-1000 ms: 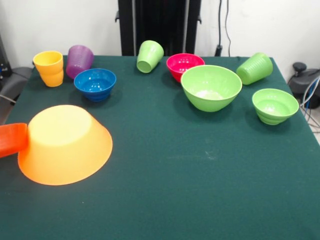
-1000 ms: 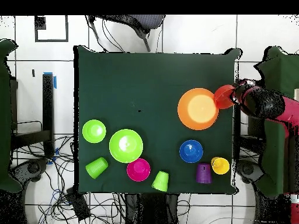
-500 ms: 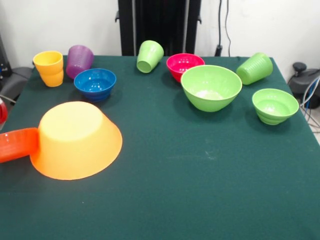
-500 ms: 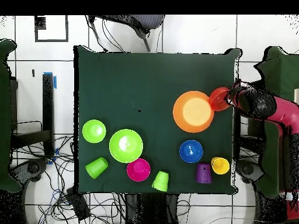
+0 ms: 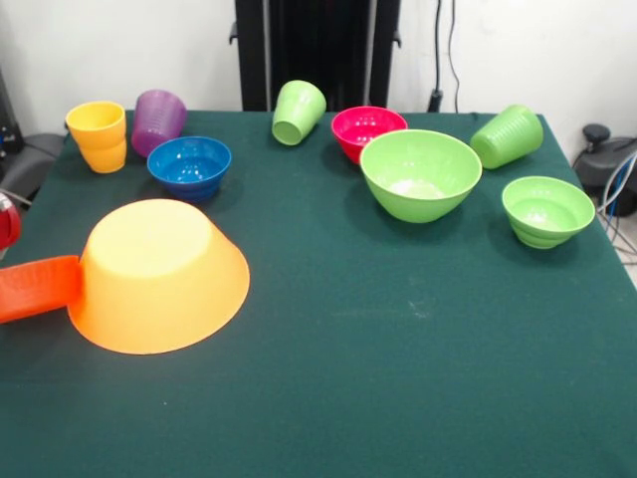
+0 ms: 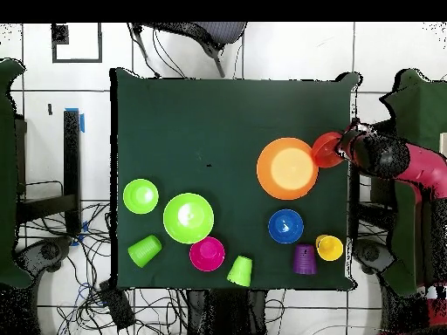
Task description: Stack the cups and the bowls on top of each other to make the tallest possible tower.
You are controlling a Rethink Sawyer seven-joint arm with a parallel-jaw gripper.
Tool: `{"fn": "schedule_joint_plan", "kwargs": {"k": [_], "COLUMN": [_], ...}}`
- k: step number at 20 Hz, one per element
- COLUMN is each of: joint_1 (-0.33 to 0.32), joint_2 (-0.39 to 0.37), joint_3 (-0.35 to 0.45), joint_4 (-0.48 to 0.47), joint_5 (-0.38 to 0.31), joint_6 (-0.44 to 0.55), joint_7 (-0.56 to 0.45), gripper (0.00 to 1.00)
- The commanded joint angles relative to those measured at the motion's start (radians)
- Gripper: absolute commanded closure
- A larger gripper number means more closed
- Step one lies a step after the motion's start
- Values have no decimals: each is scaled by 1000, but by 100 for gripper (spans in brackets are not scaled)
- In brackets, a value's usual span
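Observation:
The huge orange bowl (image 5: pixel 159 274) (image 6: pixel 286 167) lies upside down on the green table. My gripper (image 6: pixel 343 148) reaches in from the table's side, shut on the red-orange bowl (image 5: pixel 38 287) (image 6: pixel 326 150), which is held on its side and touches the orange bowl's rim. The blue bowl (image 5: pixel 189 166) and the yellow cup (image 5: pixel 99 135) stand behind it, and the purple cup (image 5: pixel 157 120) lies tipped over there. The pink bowl (image 5: pixel 366 127), the large green bowl (image 5: pixel 420 174), the small green bowl (image 5: pixel 546 210) and two green cups (image 5: pixel 298 112) (image 5: pixel 507 135), both tipped over, are across the table.
The table's edge (image 5: pixel 20 214) runs close by the red-orange bowl. My red arm (image 6: pixel 410 166) hangs beyond that edge. Cables and chairs (image 6: pixel 188 35) surround the table on the floor.
My gripper has moved inward over the table edge with the red-orange bowl. The orange bowl has slid a little toward the table's middle.

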Motion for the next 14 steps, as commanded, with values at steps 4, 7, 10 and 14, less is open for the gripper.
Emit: {"fn": "schedule_joint_plan", "kwargs": {"k": [4,7,10,14], "joint_1": [60,62,64,65], "joint_2": [-55,-58,-65,-67], "joint_3": [-91,-97,-101,-110], "joint_4": [-10,-10,-6,5], "joint_5": [-103,-107,-112,-108], "joint_6": [38,34,37,48], "joint_7": [-246,-251,-252,-230], "gripper": [100,100,100,100]}}
